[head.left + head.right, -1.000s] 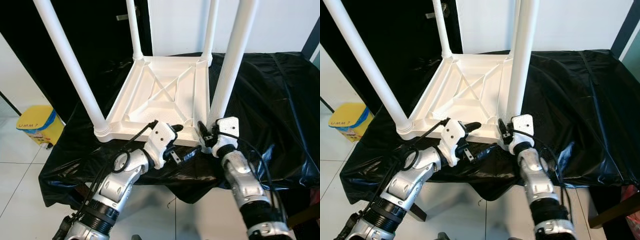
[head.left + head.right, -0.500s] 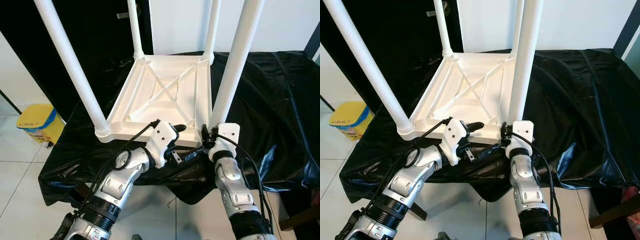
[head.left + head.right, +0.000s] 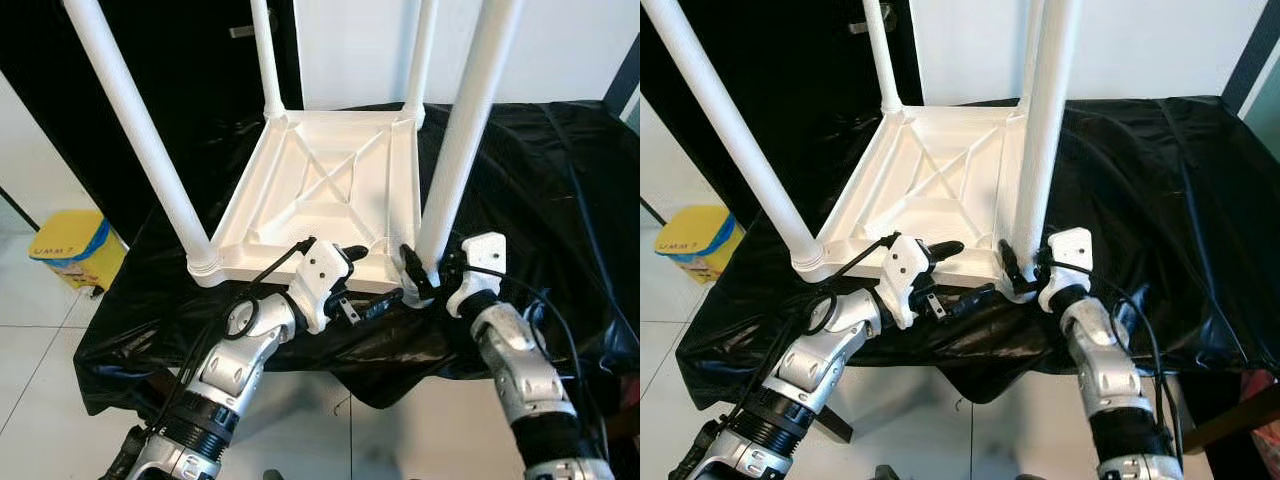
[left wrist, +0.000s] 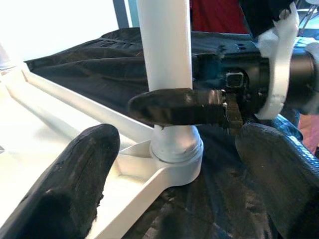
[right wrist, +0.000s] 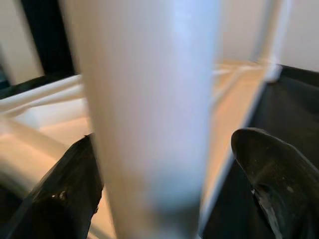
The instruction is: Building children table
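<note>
The white table (image 3: pixel 330 190) lies upside down on a black cloth (image 3: pixel 560 200) over a worktop, near the worktop's front edge, its four legs pointing up. The step in hand looks like seating the leg (image 3: pixel 455 150) at the table's front right corner into its socket.

The right gripper (image 3: pixel 418 283) sits at the base of that leg, its fingers spread to either side of it — in the right wrist view the leg (image 5: pixel 149 114) fills the gap between the two black fingers (image 5: pixel 271 174), which look apart from it, not clamped. To do this well, I judge the fingers should close squarely low on the leg, close to the collar, and turn or press it straight along its own line so it does not cock in the socket.

The left gripper (image 3: pixel 358 280) straddles the table's front edge just beside that corner, fingers apart — one inside the rim, one outside, so it could steady the top once closed. In the left wrist view the right gripper's finger (image 4: pixel 174 107) crosses in front of the leg's collar (image 4: pixel 177 154).

The two grippers are crowded at one corner and could foul each other. A yellow bin (image 3: pixel 70 250) stands on the floor well off the worktop's left end.
</note>
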`<state>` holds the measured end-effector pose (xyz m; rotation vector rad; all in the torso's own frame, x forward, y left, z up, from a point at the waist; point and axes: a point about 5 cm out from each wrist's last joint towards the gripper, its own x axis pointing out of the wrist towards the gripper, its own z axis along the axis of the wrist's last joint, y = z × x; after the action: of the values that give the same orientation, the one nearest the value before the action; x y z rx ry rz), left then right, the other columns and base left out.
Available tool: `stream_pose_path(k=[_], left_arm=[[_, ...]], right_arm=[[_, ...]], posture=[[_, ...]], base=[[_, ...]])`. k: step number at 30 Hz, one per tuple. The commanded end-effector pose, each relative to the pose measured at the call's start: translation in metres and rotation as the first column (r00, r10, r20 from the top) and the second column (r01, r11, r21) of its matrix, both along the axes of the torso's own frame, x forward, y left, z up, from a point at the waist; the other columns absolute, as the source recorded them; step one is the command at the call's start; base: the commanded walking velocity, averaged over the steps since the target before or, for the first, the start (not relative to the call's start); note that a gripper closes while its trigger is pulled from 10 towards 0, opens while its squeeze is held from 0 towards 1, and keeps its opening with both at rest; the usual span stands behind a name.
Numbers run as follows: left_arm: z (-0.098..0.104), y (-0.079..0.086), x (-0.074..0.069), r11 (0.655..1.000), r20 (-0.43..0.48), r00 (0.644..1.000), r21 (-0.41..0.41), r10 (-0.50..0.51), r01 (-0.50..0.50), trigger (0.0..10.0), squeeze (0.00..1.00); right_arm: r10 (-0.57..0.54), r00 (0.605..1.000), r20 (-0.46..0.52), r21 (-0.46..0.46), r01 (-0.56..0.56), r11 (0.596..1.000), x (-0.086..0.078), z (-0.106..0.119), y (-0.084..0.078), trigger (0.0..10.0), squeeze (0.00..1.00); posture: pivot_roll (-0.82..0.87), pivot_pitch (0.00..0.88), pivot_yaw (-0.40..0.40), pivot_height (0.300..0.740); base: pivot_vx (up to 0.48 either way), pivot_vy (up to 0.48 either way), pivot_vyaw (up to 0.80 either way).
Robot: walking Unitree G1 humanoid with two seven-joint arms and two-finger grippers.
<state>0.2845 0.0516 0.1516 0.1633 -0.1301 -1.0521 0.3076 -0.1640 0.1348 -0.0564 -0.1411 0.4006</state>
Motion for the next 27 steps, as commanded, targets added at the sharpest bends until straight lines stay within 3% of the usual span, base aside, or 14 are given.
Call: stream_pose_path(k=[1,10,12,19,20,22,23,27], left_arm=[[0.001,-0.001,0.001,1.0,0.008,1.0,0.013,-0.028,0.027,10.0,0.0],[-0.001,-0.002,-0.006,0.999,-0.005,0.999,0.01,-0.044,0.044,10.0,0.0],[-0.001,-0.002,-0.005,0.999,-0.006,0.999,0.011,-0.041,0.041,10.0,0.0],[-0.002,-0.002,-0.006,0.999,-0.008,0.999,0.013,-0.038,0.038,10.0,0.0],[-0.002,-0.002,-0.006,0.999,-0.009,0.999,0.012,-0.037,0.037,10.0,0.0],[-0.002,-0.002,-0.006,0.999,-0.009,0.999,0.012,-0.036,0.037,10.0,0.0],[-0.002,-0.001,-0.007,0.999,-0.012,0.999,0.01,-0.034,0.035,10.0,0.0],[-0.005,0.0,-0.009,0.999,-0.019,0.999,0.01,-0.031,0.031,10.0,0.0]], right_arm=[[0.073,0.997,-0.025,-0.008,-0.073,0.997,0.003,-0.004,0.004,10.0,0.0],[0.24,0.967,-0.086,-0.065,-0.246,0.967,0.014,-0.007,0.004,10.0,0.0],[0.279,0.954,-0.106,-0.122,-0.291,0.949,0.019,-0.008,0.001,10.0,0.0],[0.292,0.948,-0.13,-0.136,-0.309,0.941,0.023,-0.01,-0.006,9.6,0.0],[0.289,0.948,-0.132,-0.141,-0.307,0.941,0.024,-0.011,-0.008,2.3,0.0],[0.287,0.949,-0.133,-0.145,-0.305,0.941,0.024,-0.012,-0.01,2.3,0.0],[0.289,0.948,-0.136,-0.143,-0.308,0.941,0.025,-0.013,-0.011,0.0,0.0],[0.284,0.948,-0.142,-0.138,-0.303,0.943,0.023,-0.018,-0.015,0.0,0.0]], posture=[[-0.17,0.0,0.057,0.74],[-0.16,0.0,0.065,0.74],[-0.15,0.0,0.058,0.74],[-0.15,0.0,0.048,0.74],[-0.14,0.0,0.047,0.74],[-0.14,0.0,0.047,0.74],[-0.14,0.0,0.044,0.74],[-0.15,0.0,0.04,0.74]], base=[[0.0,0.0,0.0],[0.0,0.0,0.0],[0.0,0.0,0.0],[0.0,0.0,0.0],[0.0,0.0,0.0],[0.0,0.0,0.0],[0.0,0.0,0.0],[0.0,0.0,0.0]])
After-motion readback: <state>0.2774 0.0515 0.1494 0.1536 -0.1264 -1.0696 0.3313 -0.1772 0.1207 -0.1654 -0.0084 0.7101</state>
